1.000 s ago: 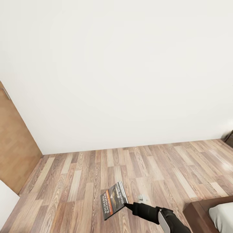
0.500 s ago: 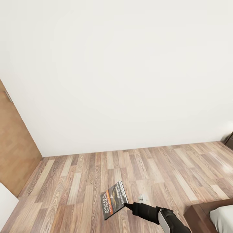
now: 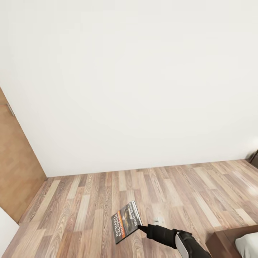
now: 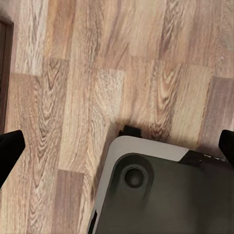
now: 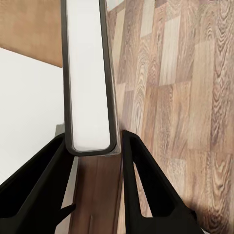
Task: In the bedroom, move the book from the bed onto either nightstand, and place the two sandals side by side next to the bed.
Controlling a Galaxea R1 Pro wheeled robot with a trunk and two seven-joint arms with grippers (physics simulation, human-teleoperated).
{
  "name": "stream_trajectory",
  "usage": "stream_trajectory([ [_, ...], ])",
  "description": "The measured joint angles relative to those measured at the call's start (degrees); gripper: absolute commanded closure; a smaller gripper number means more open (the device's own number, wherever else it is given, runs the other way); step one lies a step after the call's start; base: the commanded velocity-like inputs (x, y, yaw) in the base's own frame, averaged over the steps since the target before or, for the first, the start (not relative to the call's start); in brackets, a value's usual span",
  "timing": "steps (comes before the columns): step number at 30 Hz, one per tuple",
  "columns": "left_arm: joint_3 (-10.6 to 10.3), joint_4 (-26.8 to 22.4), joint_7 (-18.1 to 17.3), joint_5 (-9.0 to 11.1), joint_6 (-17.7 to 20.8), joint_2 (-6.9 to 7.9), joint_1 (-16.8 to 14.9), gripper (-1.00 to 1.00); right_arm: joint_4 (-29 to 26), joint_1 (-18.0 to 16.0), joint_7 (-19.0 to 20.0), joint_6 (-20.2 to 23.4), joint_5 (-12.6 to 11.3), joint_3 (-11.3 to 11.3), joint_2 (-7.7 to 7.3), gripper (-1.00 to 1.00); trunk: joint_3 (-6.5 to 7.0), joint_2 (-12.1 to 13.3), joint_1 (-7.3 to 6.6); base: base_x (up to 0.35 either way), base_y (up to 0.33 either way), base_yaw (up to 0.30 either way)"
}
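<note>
The right arm's black gripper [image 3: 140, 227] was clamped on the small thin paperback book [image 3: 125, 221] with its dark cover, orange band and white "RICHARD BACHMAN" lettering, holding it by one corner above the light brown wood-plank floor [image 3: 89, 200]. In the right wrist view the two black fingers [image 5: 134, 180] pressed against either side of the book's white page edge [image 5: 87, 78]. A plain white wall [image 3: 129, 82] rose beyond the floor, and a light brown wooden door [image 3: 14, 168] stood at the left. The dark brown wood frame of the bed [image 3: 229, 243] and a corner of its off-white mattress [image 3: 249, 243] showed at the lower right corner of the head view. In the left wrist view the left gripper's [image 4: 117, 146] black fingertips [image 4: 9, 151] stood wide apart over the plank floor.
</note>
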Motion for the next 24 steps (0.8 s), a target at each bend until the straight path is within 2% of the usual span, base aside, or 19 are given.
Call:
stream_trajectory([
  [9, -1.3, 0.0, 0.0, 0.0, 0.0, -0.01, 0.0, -1.00, 0.0, 0.0, 0.0, 0.0, 0.0, 0.0, 0.01, 1.00, 0.69, 0.0, -0.01, 0.239, 0.178, 0.000],
  [24, -1.6, 0.1, 0.0, 0.0, 0.0, -0.20, 0.0, -1.00, 0.2, 0.0, 0.0, 0.0, 0.1, 0.0, -0.01, 1.00, 0.83, 0.0, -0.01, 0.267, 0.206, -0.005],
])
